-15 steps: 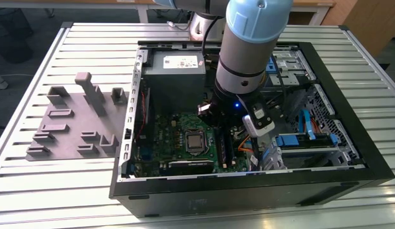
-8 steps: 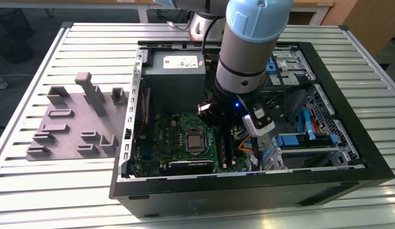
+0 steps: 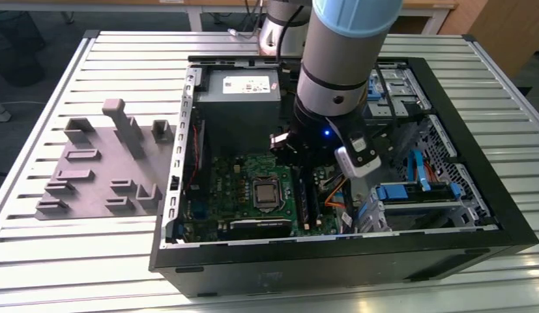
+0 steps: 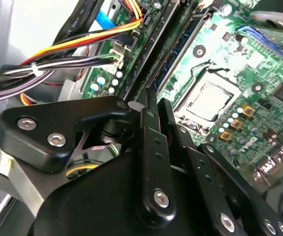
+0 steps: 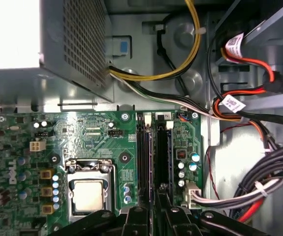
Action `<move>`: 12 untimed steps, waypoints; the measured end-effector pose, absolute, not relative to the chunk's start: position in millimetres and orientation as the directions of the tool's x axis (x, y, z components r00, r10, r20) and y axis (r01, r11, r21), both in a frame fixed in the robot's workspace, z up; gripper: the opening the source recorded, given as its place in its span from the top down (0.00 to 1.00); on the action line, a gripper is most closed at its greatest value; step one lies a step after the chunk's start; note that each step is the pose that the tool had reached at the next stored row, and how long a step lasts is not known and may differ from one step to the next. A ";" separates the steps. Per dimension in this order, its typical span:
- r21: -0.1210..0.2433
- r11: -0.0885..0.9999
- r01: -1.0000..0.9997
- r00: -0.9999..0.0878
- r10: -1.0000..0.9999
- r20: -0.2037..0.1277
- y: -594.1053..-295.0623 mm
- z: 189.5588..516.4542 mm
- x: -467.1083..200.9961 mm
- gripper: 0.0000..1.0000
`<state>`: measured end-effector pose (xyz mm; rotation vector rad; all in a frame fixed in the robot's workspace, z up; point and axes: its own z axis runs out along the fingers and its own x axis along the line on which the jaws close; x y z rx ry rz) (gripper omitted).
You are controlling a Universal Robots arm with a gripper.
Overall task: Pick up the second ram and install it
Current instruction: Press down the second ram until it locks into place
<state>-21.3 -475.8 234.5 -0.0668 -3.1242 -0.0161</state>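
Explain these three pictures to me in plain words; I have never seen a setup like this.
A robot arm reaches into an open computer case lying on a slatted metal table. The exterior view looks on from outside; both wrist views ride on the arm. Its tool sits low over the green motherboard, fingers close together at the memory slots, where a dark ram stick already stands. A grey plastic fixture lies beside the case, on the exterior view's left. Whether the tool grips anything is hidden.

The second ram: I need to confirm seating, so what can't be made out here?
First wrist view: the gripper hides the near end of the memory slots; whether the second ram sits in one is too dark to tell.
Exterior view: the gripper covers only those slots' far end.
Second wrist view: the gripper blocks the slots' near end.
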 end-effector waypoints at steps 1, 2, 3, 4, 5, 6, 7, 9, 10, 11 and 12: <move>0.010 0.999 0.043 -0.999 0.043 0.017 -475.8 235.5 -21.3 0.79; 0.010 0.999 0.043 -0.999 0.043 0.017 -475.8 235.5 -21.3 0.79; 0.010 0.999 0.043 -0.999 0.043 0.017 -475.8 235.5 -21.3 0.79; 0.010 0.999 0.043 -0.999 0.043 0.017 -475.8 235.5 -21.3 0.79; 0.010 0.999 0.043 -0.999 0.043 0.017 -475.8 235.6 -21.3 0.79; 0.010 0.999 0.043 -0.999 0.043 0.017 -475.8 235.7 -21.3 0.79; 0.010 0.999 0.043 -0.999 0.043 0.017 -475.8 235.7 -21.3 0.79; 0.010 0.999 0.043 -0.999 0.043 0.017 -475.8 235.7 -21.3 0.79; 0.010 0.999 0.043 -0.999 0.043 0.017 -475.8 235.7 -21.3 0.79; 0.010 0.999 0.043 -0.999 0.043 0.017 -475.8 235.7 -21.3 0.79; 0.010 0.999 0.043 -0.999 0.043 0.017 -475.8 235.7 -21.3 0.79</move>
